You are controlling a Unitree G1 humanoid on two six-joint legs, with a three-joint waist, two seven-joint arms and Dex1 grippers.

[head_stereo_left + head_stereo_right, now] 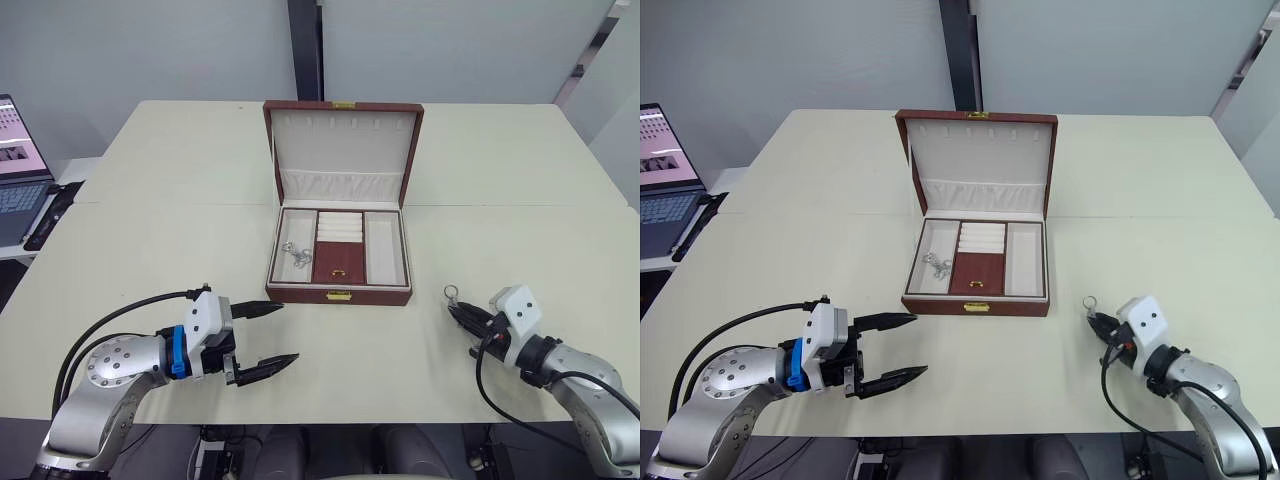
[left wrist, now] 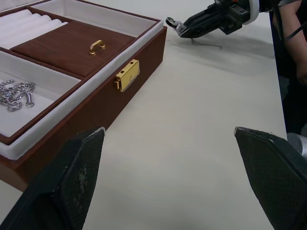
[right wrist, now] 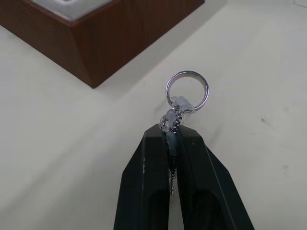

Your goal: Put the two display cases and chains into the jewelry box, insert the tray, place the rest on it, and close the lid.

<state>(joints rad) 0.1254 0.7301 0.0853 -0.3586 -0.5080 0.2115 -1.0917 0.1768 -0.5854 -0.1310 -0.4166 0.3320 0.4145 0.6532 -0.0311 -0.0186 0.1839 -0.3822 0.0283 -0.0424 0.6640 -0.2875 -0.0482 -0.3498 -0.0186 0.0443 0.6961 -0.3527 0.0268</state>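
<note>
The right gripper (image 3: pixel 169 136) pinches a ringed chain (image 3: pixel 186 94) off the table's near edge beside the open jewelry box (image 1: pixel 339 290), presumably to carry it in, while the left gripper (image 1: pixel 262 338) waits with fingers spread wide.

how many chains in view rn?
2. One chain lies in the left compartment of the jewelry box. The other, a chain with a ring, is pinched in the right gripper just right of the box. Others could be hidden under the tray.
</note>
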